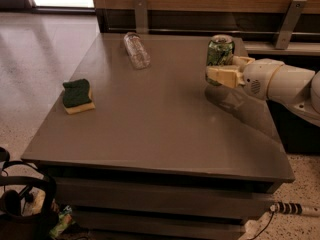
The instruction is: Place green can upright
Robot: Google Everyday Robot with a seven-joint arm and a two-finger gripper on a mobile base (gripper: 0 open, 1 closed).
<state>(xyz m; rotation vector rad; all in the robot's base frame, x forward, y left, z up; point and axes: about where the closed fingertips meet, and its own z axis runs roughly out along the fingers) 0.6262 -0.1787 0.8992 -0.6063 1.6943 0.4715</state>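
The gripper (220, 70) reaches in from the right over the far right part of the table (165, 129), its 2 fingers clasped around the lower body of the green can (220, 49). The can stands nearly upright in the grasp, silver top facing up. Whether its base touches the surface cannot be told, since the near finger hides it; a dark reflection lies just below.

To do this step well, I judge the can should come straight down with its axis vertical until the base sits flat. The fingers should then part evenly, so neither drags the light, dented wall sideways. A straight retreat to the right would avoid clipping it.

Farther out, the clear bottle (136, 50) lies on its side at the far left-centre, and the sponge (77, 96) rests near the left edge. Both are well apart from the can.
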